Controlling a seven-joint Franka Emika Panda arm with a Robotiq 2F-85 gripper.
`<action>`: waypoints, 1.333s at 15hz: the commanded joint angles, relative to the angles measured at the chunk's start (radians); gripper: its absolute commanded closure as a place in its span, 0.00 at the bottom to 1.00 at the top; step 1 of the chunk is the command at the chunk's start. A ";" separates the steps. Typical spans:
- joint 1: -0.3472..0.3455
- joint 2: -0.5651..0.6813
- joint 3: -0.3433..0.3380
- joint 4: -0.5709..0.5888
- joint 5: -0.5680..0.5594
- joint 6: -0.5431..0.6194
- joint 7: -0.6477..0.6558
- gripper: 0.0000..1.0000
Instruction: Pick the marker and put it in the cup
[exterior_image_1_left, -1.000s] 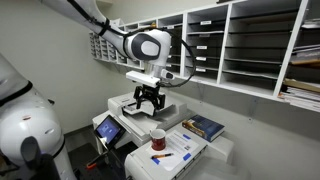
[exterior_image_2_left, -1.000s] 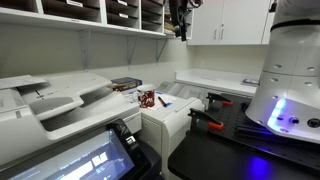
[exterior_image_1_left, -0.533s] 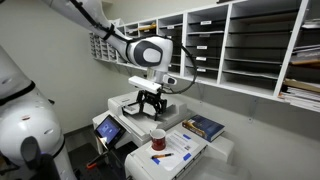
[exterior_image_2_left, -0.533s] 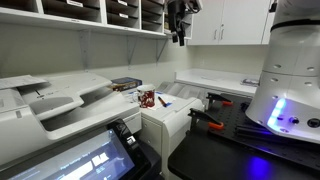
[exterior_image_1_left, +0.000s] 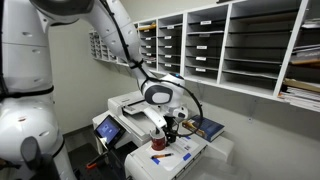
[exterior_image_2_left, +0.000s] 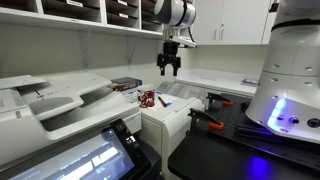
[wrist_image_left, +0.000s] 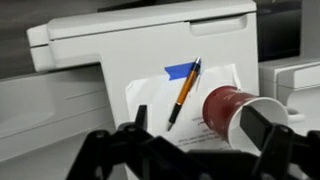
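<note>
Jaws are standing spread wide and gripping nothing in the wrist view, their dark fingers (wrist_image_left: 265, 135) framing the bottom edge. Between them the marker (wrist_image_left: 184, 93) is lying slantwise on a sheet of paper (wrist_image_left: 150, 100), its lower end just beside the dark red cup (wrist_image_left: 225, 108). I judge the pick is going best if the wrist is turning to set the jaws across the barrel. Closing on the upper half, away from the cup, should keep either finger from nudging it.

In an exterior view the arm is hanging over the desk (exterior_image_1_left: 192, 148), with the jaws partly covering the cup (exterior_image_1_left: 158, 140). The marker (exterior_image_1_left: 163, 156) is lying in front of it, and a dark blue book (exterior_image_1_left: 205, 127) is sitting well apart.

In an exterior view the jaws are hovering open, high above the cup (exterior_image_2_left: 147, 98); the marker is small but visible. A straight, slow descent seems wise.
</note>
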 joint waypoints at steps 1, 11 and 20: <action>-0.046 0.172 0.056 0.111 0.079 0.040 0.067 0.00; -0.016 0.455 0.065 0.314 -0.041 0.089 0.322 0.09; -0.019 0.469 0.067 0.314 -0.083 0.065 0.335 0.69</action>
